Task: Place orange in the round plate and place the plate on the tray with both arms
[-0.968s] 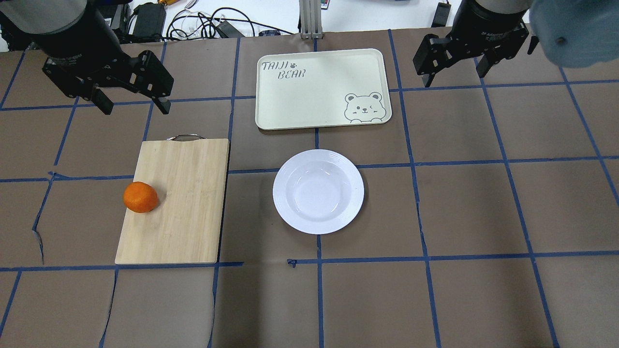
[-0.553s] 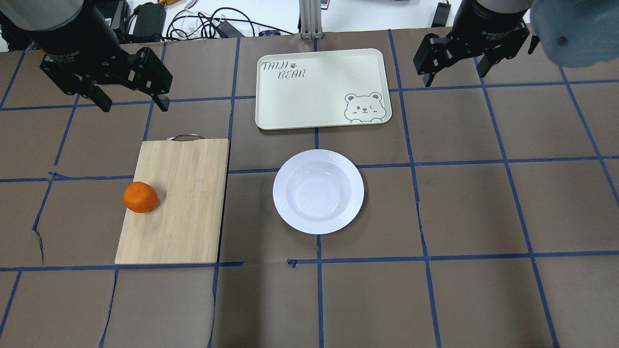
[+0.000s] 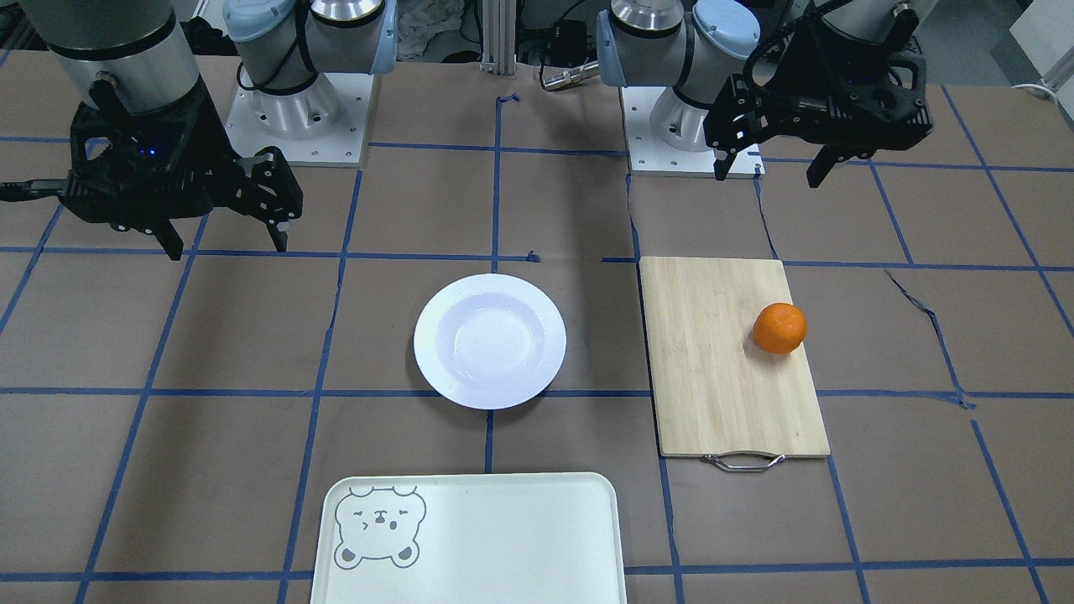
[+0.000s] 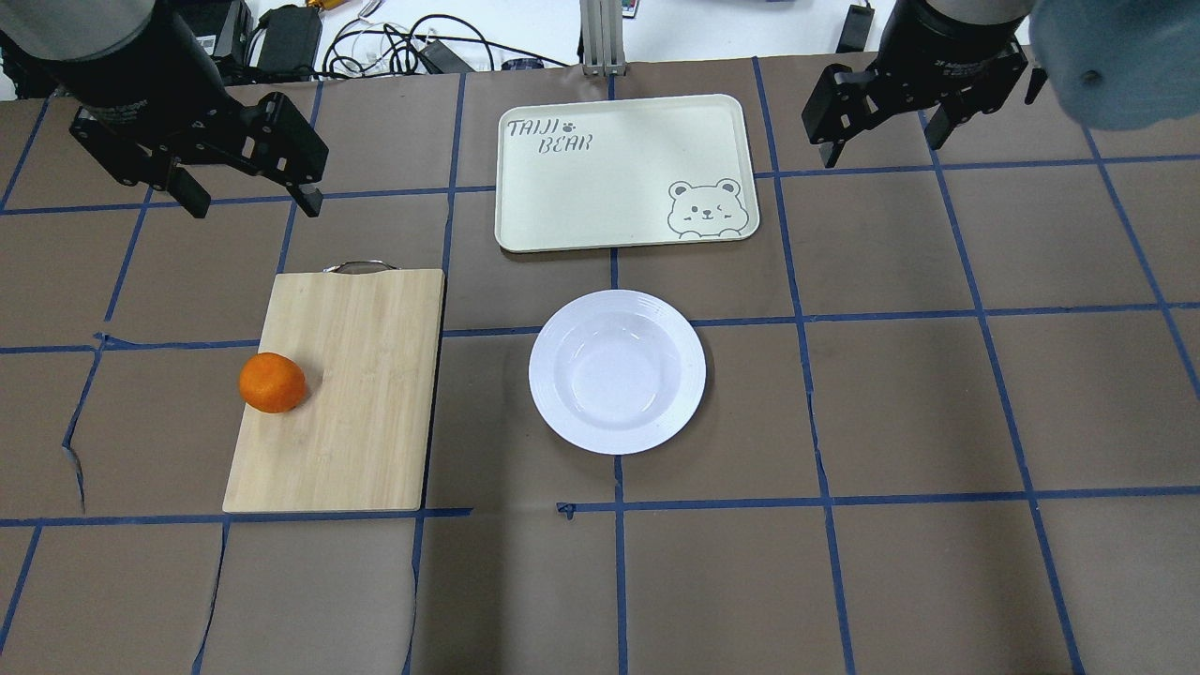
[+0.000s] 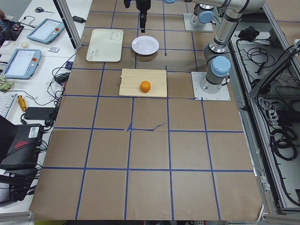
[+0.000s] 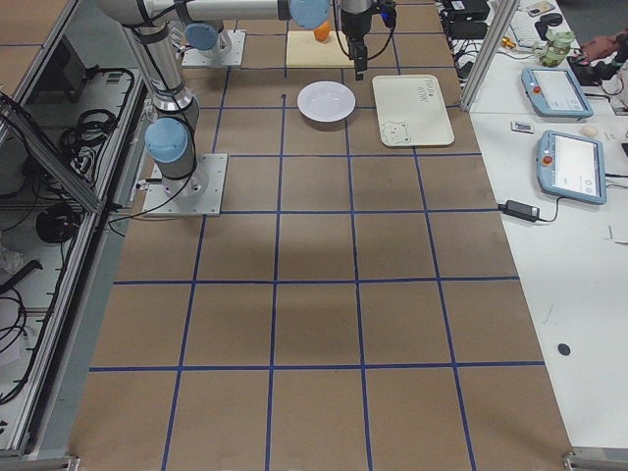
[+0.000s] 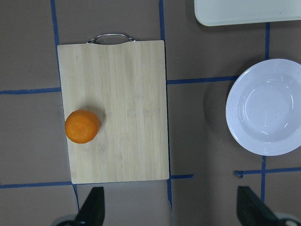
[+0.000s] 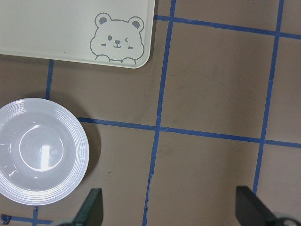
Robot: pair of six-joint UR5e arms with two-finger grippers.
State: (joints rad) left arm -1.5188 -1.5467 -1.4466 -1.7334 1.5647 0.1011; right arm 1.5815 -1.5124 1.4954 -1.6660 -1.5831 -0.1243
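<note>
The orange [image 4: 273, 382] [image 3: 779, 328] [image 7: 82, 126] rests near the left edge of a bamboo cutting board [image 4: 361, 412]. An empty white round plate [image 4: 617, 371] [image 3: 490, 341] [image 8: 41, 150] sits mid-table. Beyond it lies the cream bear tray [image 4: 619, 173] [image 3: 495, 537], with nothing on it. My left gripper [image 4: 255, 206] [image 3: 768, 174] [image 7: 171, 207] hangs open high above the table, off the board's handle end. My right gripper [image 4: 881, 150] [image 3: 228, 247] [image 8: 171, 207] is open too, up at the tray's right, holding nothing.
The cutting board has a metal handle [image 4: 358, 266] pointing at the far side. Cables and power bricks [image 4: 394, 47] lie past the table's far edge. The two arm bases [image 3: 298, 109] stand at the robot's side of the table.
The left gripper has stayed in place, still open. The right gripper, orange, plate and tray have stayed where they were.
</note>
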